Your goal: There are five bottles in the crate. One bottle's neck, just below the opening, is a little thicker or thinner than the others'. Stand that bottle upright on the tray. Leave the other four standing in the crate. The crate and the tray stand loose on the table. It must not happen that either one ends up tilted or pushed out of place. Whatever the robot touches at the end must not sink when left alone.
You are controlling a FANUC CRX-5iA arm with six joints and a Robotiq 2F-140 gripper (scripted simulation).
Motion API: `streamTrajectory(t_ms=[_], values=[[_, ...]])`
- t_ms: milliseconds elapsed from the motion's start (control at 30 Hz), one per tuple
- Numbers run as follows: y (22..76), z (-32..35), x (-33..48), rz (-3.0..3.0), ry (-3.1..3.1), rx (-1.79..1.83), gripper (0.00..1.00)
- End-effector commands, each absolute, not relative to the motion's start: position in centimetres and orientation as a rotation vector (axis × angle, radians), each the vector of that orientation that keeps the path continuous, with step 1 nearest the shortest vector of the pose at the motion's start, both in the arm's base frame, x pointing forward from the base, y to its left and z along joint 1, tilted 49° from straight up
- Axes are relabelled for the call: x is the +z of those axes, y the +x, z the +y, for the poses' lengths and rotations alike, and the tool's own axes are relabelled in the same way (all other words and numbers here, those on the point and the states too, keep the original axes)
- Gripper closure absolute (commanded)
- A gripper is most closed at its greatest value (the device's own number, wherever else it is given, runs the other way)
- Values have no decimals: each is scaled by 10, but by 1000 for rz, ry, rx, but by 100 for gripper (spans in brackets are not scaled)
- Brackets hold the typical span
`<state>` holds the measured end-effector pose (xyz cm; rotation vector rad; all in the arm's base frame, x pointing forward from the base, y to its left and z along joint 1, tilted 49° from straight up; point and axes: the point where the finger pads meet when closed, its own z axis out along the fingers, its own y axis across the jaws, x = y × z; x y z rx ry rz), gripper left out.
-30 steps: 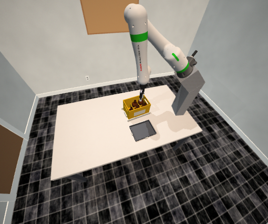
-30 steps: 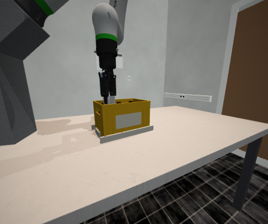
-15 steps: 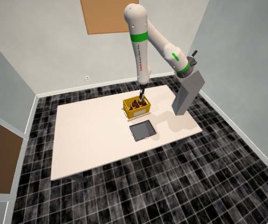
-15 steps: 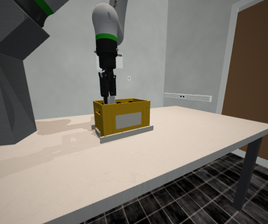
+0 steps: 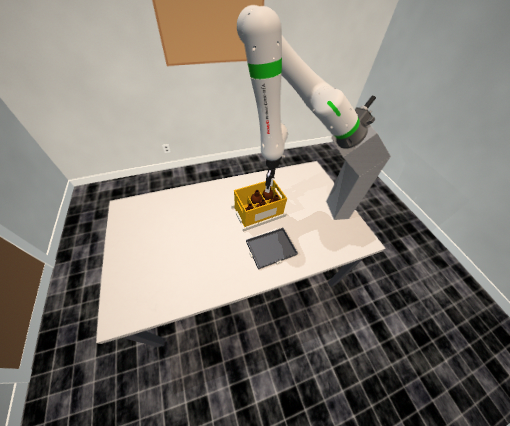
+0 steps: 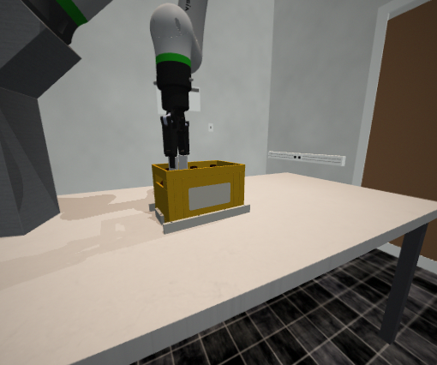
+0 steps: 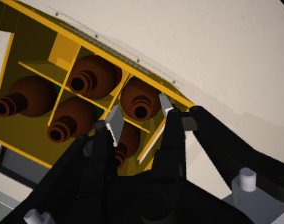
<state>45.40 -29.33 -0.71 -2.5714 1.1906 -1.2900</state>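
A yellow crate (image 5: pixel 260 202) stands on the table, also in the exterior view (image 6: pixel 199 188), and holds several brown bottles standing upright. In the wrist view I look down on their openings: one bottle (image 7: pixel 140 105) in the corner cell, one (image 7: pixel 93 77) beside it, and others (image 7: pixel 23 97) (image 7: pixel 68 122); a further one (image 7: pixel 124 145) is partly hidden behind a finger. My gripper (image 7: pixel 141 108) (image 6: pixel 177 160) points straight down into the crate, open, with a finger on each side of the corner bottle's neck and a gap on both sides. The dark grey tray (image 5: pixel 271 247) lies empty in front of the crate.
The robot's grey pedestal (image 5: pixel 358 175) stands on the table right of the crate. A low grey strip (image 6: pixel 206 218) runs along the crate's base. The crate's yellow dividers (image 7: pixel 68 80) and walls stand close around the fingers.
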Motion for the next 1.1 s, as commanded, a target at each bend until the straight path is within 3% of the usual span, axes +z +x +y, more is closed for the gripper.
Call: streamTrajectory(t_ms=[0, 1067], values=[[451, -292, -4, 1192, -2571, -1291, 56], [398, -270, 46, 1192, -2571, -1291, 56]])
